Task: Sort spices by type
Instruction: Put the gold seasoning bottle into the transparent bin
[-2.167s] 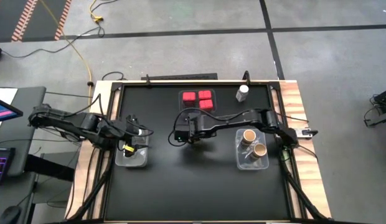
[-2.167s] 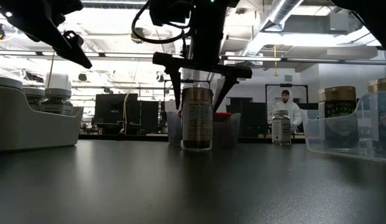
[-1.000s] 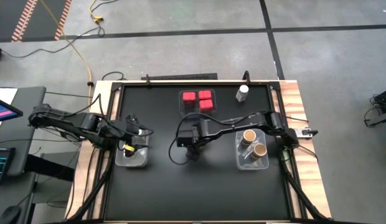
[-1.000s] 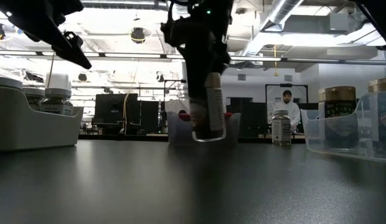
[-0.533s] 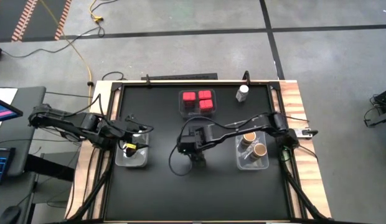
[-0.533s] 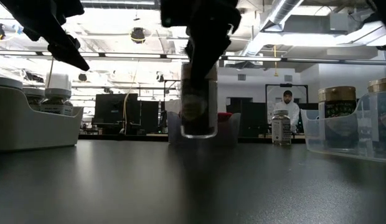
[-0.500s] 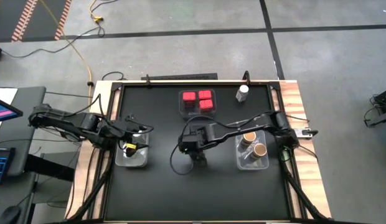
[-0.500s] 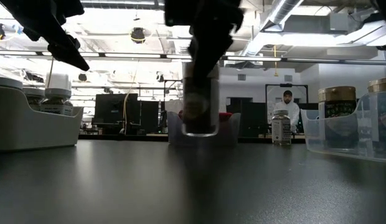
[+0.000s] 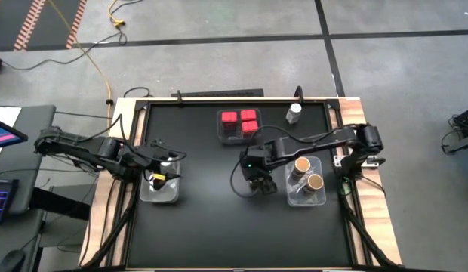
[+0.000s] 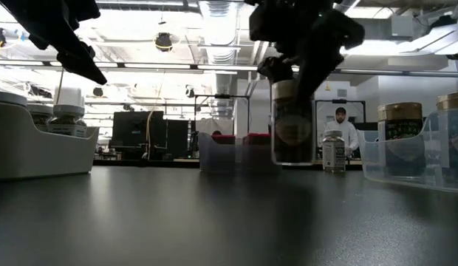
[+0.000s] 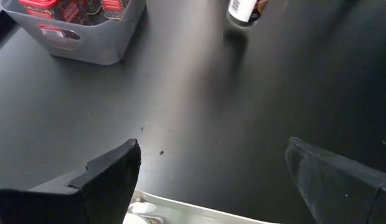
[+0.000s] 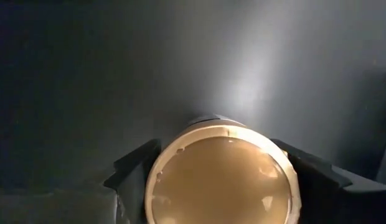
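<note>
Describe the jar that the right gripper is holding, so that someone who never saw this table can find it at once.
Start at the clear bin on the table's right side, which holds two tan-lidded jars. Just beside it, toward the table's middle, the right gripper holds one more tan-lidded jar upright. It alone hangs clear above the black tabletop.

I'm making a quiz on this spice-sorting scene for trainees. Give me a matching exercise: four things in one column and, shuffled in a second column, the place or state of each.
Things:
1. tan-lidded jar
2. red-topped containers
3. white-capped bottle
4. left gripper

Places or states:
A. open, above the bin at the table's left side
B. standing alone near the table's far right corner
C. gripped by the right gripper, off the table
D. together in the bin at the table's far edge

Pairs: 1-C, 2-D, 3-B, 4-A
</note>
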Controlling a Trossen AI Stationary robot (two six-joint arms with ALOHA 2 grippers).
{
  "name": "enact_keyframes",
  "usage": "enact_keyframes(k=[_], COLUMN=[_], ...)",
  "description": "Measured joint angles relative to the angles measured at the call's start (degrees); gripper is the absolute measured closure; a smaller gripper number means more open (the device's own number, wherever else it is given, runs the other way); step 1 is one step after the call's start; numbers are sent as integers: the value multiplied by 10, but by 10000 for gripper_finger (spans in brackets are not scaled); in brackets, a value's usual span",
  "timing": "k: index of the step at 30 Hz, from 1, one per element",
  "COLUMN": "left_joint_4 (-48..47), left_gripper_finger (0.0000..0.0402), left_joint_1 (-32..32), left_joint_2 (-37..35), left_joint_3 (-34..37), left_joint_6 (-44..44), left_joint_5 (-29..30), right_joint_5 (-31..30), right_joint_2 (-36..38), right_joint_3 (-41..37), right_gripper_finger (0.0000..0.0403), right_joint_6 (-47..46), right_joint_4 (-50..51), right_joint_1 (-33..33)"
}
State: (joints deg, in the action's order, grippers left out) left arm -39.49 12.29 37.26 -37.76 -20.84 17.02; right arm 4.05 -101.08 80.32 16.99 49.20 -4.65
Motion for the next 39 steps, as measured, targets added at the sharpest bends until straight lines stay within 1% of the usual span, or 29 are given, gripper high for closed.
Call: enact_keyframes(k=[3, 6, 10, 14, 22, 29, 39], left_joint_4=[0, 0, 0, 0, -1, -1, -1], left_gripper_finger=[17, 17, 17, 17, 17, 17, 17], left_joint_1=[0, 0, 0, 0, 0, 0, 0], left_joint_2=[0, 0, 0, 0, 0, 0, 0], left_joint_3=[0, 0, 0, 0, 0, 0, 0], left_joint_6=[0, 0, -7, -17, -23, -23, -24], left_joint_5=[0, 0, 1, 2, 2, 2, 2], right_joint_5=[7, 24, 27, 28, 27, 42, 43], right_joint_2=[-12, -15, -12, -12, -13, -13, -13], right_joint_3=[1, -1, 1, 1, 1, 1, 1], right_gripper_finger=[97, 97, 97, 92, 75, 72, 72], right_joint_6=[49, 64, 52, 8, 29, 41, 40], right_joint_4=[13, 15, -12, -17, -26, -33, -30], right_joint_1=[-5, -8, -11, -7, -5, -4, -3])
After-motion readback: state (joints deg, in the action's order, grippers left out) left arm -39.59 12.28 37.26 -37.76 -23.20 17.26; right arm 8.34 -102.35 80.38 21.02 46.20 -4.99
